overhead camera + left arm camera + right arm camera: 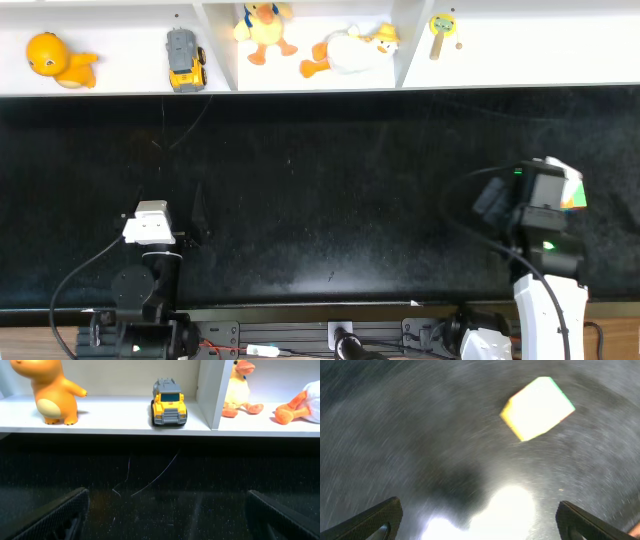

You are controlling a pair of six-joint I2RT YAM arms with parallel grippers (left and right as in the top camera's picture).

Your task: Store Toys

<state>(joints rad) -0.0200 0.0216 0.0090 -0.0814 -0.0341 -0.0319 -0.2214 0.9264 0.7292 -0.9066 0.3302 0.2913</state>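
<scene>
The cube (pixel 537 408) lies on the black counter (pixel 320 180) at its right side, just ahead of the right gripper (pixel 479 505), whose fingers are spread wide and hold nothing. It sits off their centre line and turned cornerwise; being a cube, it has no long axis. The gripper probably needs to shift over it and square up. The left gripper (pixel 167 492), fingers also spread and empty, faces the shelf (pixel 115 422), well apart from the cube. The right arm is far nearer. No writing is legible.
</scene>
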